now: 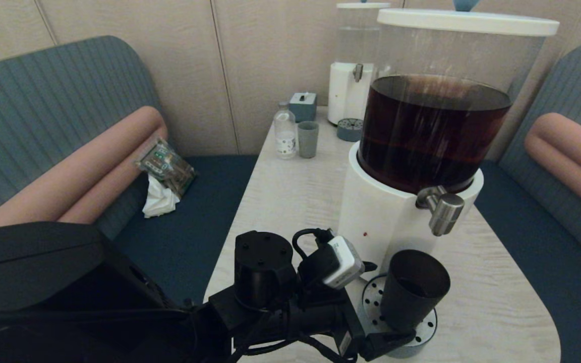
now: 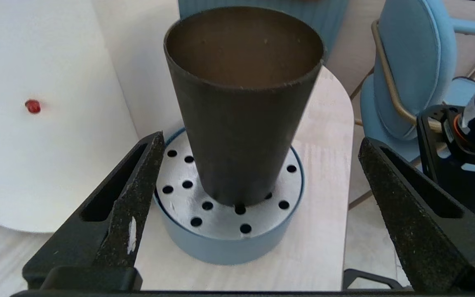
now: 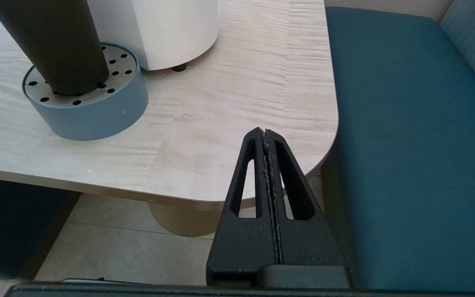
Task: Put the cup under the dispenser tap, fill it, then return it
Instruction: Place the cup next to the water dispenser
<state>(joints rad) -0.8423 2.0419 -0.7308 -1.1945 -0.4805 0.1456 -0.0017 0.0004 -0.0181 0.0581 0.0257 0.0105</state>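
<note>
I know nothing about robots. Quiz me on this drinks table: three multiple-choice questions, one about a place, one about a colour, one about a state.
1. Where does the black cup stand?
A. on the perforated drip tray
B. beside the small bottle
C. on the bench seat

2. What colour is the liquid in the large dispenser?
A. clear
B. dark brown
C. green

3. How is the left gripper?
A. shut on the cup
B. open, fingers either side of the cup and clear of it
C. out of sight

Answers: 1 A, its base sits on the holed plate; 2 B, the tank shows dark brown; 3 B, gaps show on both sides.
</note>
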